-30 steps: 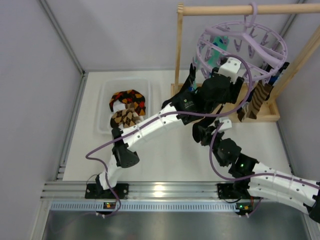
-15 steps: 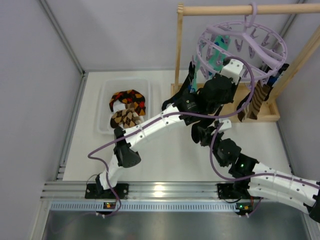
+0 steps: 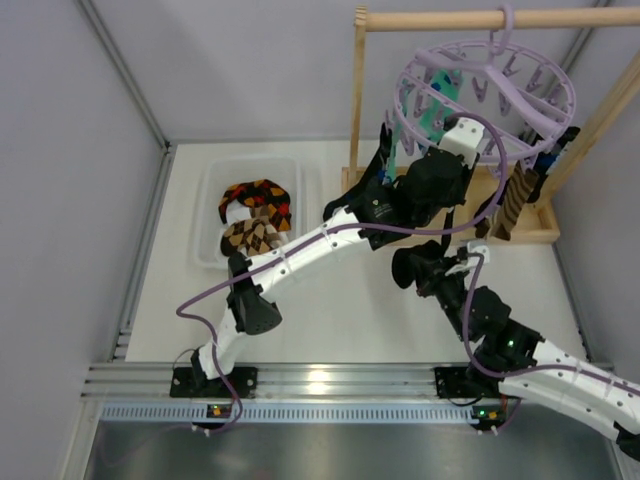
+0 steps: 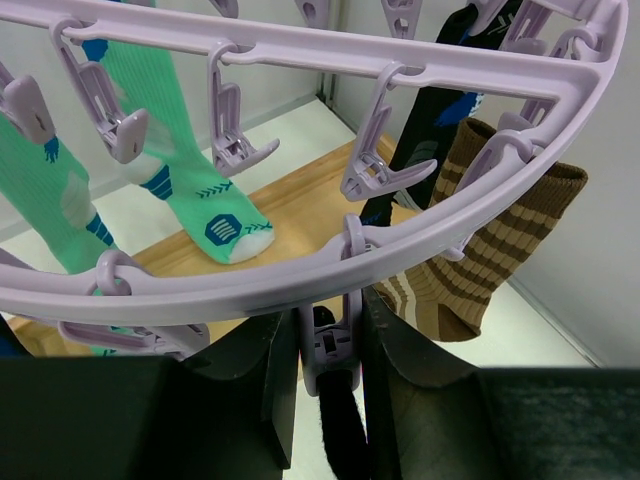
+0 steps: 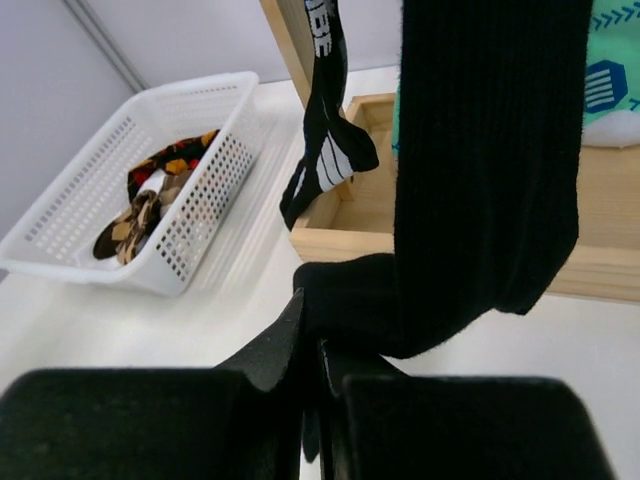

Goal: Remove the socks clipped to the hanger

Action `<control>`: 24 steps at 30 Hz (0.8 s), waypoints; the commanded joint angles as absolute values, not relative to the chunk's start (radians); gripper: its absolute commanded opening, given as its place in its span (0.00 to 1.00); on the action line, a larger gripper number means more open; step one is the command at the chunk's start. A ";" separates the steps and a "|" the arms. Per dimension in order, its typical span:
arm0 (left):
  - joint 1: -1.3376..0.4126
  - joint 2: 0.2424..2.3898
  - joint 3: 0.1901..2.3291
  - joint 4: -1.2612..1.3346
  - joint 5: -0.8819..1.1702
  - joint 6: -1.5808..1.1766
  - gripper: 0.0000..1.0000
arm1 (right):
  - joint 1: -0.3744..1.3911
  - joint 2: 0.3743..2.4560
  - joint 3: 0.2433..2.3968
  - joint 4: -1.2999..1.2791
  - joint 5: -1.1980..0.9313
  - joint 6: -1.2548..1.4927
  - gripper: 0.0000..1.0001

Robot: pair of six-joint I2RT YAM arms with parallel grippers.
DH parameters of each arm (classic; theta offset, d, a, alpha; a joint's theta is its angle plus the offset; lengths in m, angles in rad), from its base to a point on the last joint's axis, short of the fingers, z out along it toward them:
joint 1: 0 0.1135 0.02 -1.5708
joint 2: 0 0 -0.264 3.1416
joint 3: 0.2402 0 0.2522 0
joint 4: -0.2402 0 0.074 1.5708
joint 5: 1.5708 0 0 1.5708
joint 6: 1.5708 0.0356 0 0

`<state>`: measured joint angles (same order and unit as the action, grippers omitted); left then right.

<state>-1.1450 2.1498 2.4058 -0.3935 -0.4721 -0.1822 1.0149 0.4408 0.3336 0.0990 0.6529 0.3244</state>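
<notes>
The lavender hanger [image 3: 440, 58] hangs from the wooden rail, its rim close in the left wrist view [image 4: 300, 270]. Teal socks [image 4: 190, 150], a brown striped sock [image 4: 490, 260] and a black sock with blue-white marks [image 4: 440, 130] hang from its clips. My left gripper [image 4: 330, 380] is shut on one lavender clip [image 4: 332, 350] under the rim; that clip holds a plain black sock [image 4: 350, 430]. My right gripper [image 5: 322, 370] is shut on the lower end of this black sock [image 5: 480, 170]. From above, the left gripper [image 3: 440, 180] sits under the ring and the right gripper [image 3: 420, 265] below it.
A white basket [image 3: 215, 195] with brown-orange argyle socks [image 3: 255, 215] stands on the table at the left. The wooden rail frame [image 3: 450, 20] has an upright post [image 3: 358, 100] and a base tray [image 3: 535, 235] under the hanger. Grey walls close in both sides.
My right arm has swung its forearm and the gripper has shifted slightly right with the black sock. My left gripper has closed at the ring.
</notes>
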 commanded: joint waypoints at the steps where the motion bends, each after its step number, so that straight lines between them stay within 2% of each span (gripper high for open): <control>1: -1.138 2.085 2.396 -0.324 -0.485 -0.195 0.00 | 1.037 0.379 0.319 0.020 0.649 0.357 0.00; 5: -1.134 2.074 2.396 -0.324 -0.476 -0.219 0.00 | 1.038 0.350 0.301 0.002 0.647 0.386 0.00; 14: -1.121 2.043 2.402 -0.324 -0.456 -0.248 0.00 | 1.037 0.448 0.239 -0.044 0.679 0.558 0.00; 20: -1.121 2.028 2.376 -0.327 -0.436 -0.250 0.00 | 1.037 0.399 0.235 -0.060 0.706 0.577 0.00; 21: -1.121 2.016 2.366 -0.325 -0.430 -0.256 0.04 | 1.037 0.396 0.241 -0.063 0.706 0.569 0.00; 23: -1.121 2.003 2.343 -0.325 -0.413 -0.264 0.19 | 1.037 0.394 0.270 -0.086 0.713 0.549 0.00; 24: -1.121 1.991 2.320 -0.325 -0.408 -0.270 0.23 | 1.037 0.393 0.281 -0.095 0.718 0.540 0.00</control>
<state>-1.1301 2.0762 2.3520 -0.3870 -0.4282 -0.2447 1.0180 0.4026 0.2260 -0.0750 0.6888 0.5484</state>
